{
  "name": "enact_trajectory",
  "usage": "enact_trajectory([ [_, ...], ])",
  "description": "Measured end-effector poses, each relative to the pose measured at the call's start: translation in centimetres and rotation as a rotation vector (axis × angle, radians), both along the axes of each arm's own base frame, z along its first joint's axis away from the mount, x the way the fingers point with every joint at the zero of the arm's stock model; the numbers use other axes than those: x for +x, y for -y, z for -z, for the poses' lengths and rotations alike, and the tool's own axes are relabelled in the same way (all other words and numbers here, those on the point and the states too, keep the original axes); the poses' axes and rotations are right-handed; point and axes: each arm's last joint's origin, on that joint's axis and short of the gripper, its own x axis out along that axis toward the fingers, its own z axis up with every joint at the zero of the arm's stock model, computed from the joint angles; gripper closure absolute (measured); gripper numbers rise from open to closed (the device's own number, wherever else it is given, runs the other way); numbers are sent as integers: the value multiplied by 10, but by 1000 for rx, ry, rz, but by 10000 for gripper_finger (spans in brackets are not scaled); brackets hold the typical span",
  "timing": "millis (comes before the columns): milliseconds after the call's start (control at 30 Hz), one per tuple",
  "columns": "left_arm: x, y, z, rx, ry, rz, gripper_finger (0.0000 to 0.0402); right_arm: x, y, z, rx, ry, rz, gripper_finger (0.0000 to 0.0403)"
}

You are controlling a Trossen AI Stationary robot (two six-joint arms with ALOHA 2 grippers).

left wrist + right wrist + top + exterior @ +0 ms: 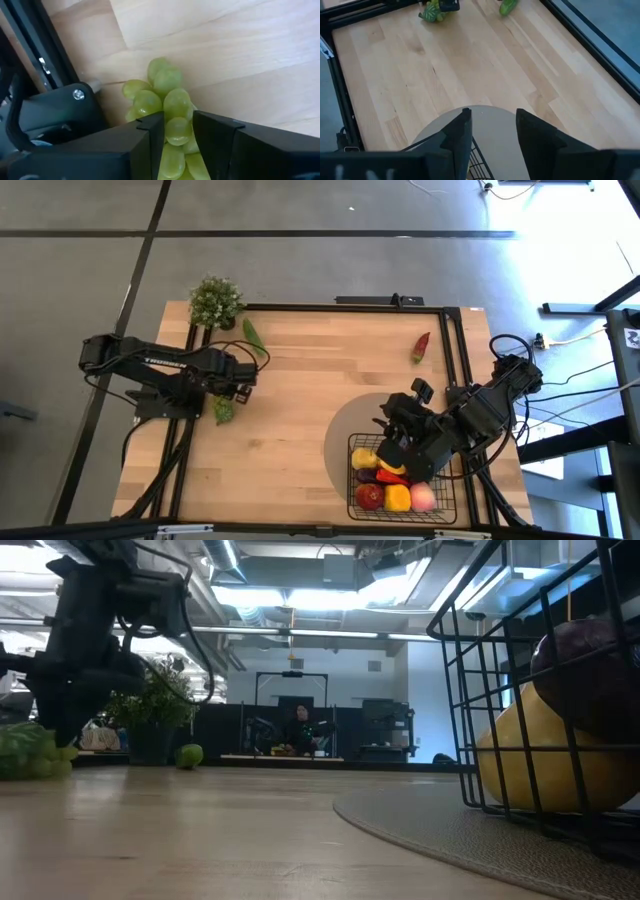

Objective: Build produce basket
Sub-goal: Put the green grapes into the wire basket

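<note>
With the left gripper [172, 131] clenched on the bunch of green grapes [167, 107] by the desk's left edge, lift straight before crossing to the black wire-mesh basket [412, 480], where the right gripper [490, 132] hangs with nothing between its parted fingers.

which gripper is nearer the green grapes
Left. The left gripper is closed around the green grapes; the right gripper hangs over the basket across the table.

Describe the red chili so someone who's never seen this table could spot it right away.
Start at the wooden table and go to its far right corner, well away from the basket. The chili lies there alone on bare wood: small, slim and red, unlike the green cucumber near the potted plant.
</note>
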Motion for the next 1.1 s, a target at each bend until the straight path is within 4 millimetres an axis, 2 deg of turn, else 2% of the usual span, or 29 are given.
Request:
enact_trajectory([
  [100,0,0,0,-1,-2,45,324,0,0,0,0,0,0,260],
  [300,1,0,0,1,0,101,393,0,0,0,0,0,1,260],
  [433,3,0,0,-12,18,134,399,0,0,0,1,-1,0,260],
  [567,15,1,-5,-80,141,219,400,-1,-2,2,70,-59,-39,260],
  [667,29,3,-20,-72,239,314,401,-2,-4,2,108,-98,-72,260],
  [833,53,6,-59,-13,408,537,401,-1,-5,6,119,-123,-84,260],
  [1100,74,4,-126,134,608,725,401,14,2,23,48,-114,-51,260],
])
